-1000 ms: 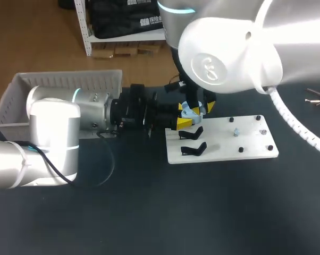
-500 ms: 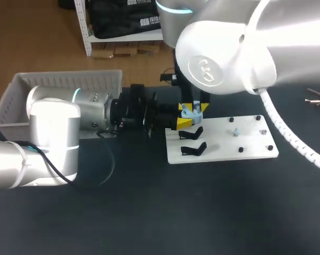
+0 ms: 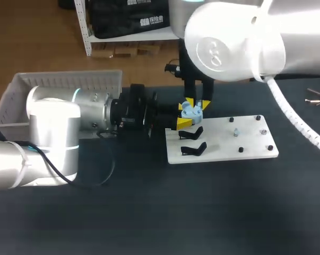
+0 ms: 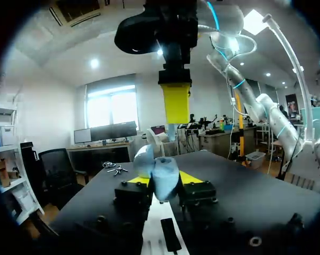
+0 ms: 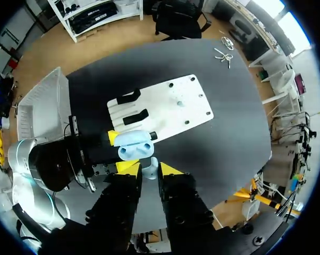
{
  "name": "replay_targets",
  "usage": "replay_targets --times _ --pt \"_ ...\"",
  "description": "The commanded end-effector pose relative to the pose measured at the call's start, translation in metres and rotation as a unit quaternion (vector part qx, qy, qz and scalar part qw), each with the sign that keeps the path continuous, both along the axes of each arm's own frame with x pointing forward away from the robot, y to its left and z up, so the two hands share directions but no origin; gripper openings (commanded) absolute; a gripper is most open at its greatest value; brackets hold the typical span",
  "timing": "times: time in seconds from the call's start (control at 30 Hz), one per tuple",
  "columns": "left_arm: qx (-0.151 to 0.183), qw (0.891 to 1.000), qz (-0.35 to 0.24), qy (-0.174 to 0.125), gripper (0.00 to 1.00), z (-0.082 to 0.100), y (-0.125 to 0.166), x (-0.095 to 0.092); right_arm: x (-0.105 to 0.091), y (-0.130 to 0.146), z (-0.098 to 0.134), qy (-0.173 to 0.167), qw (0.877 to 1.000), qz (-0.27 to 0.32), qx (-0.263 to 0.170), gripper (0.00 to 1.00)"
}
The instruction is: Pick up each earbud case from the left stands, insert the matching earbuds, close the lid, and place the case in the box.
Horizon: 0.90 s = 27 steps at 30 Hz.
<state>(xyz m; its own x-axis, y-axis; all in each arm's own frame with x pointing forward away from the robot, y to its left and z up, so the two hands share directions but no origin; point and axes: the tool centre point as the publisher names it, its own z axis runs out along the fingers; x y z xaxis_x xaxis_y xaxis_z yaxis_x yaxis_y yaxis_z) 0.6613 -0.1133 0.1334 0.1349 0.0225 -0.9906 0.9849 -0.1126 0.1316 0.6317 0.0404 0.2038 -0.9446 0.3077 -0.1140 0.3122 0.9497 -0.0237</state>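
Note:
A light blue earbud case (image 3: 192,111) with its lid open is held over the back left edge of the white stand plate (image 3: 240,141), and my left gripper (image 3: 183,115) is shut on it from the left. In the left wrist view the case (image 4: 160,172) sits between the yellow tips. My right gripper (image 3: 197,103) hangs straight above the case, pointing down. In the right wrist view it (image 5: 149,170) is shut on a small pale blue earbud (image 5: 149,168), with the open case (image 5: 134,146) just beneath. Two black stands (image 3: 192,141) on the plate's left side are bare.
A white slatted basket (image 3: 59,85) stands at the back left, behind my left arm. Small pegs and a tiny pale part (image 3: 235,132) dot the right half of the plate. Metal tools (image 3: 317,98) lie at the far right.
My right arm's large joint swung up and back, uncovering its fingers over the case. The left arm and the case stayed put.

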Motion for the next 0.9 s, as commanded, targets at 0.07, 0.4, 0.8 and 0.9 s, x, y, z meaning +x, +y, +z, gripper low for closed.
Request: replay_targets --times 0.07,0.4,0.8,0.9 --pt "-0.001 1.000 0.002 -0.001 0.00 -0.001 -0.001 -0.001 -0.002 -0.001 0.000 -0.002 1.000 -0.001 0.000 0.00" --pt "-0.001 1.000 0.002 -0.001 0.00 -0.001 -0.001 -0.001 0.004 0.005 -0.002 0.005 0.999 -0.047 0.009 0.00" --pt "-0.001 1.000 0.002 -0.001 0.00 -0.001 -0.001 -0.001 0.007 0.015 -0.007 -0.008 0.998 -0.068 0.010 0.00" --pt "-0.001 1.000 0.002 -0.001 0.00 -0.001 -0.001 -0.001 0.007 0.016 -0.008 -0.006 0.998 -0.069 0.010 0.00"
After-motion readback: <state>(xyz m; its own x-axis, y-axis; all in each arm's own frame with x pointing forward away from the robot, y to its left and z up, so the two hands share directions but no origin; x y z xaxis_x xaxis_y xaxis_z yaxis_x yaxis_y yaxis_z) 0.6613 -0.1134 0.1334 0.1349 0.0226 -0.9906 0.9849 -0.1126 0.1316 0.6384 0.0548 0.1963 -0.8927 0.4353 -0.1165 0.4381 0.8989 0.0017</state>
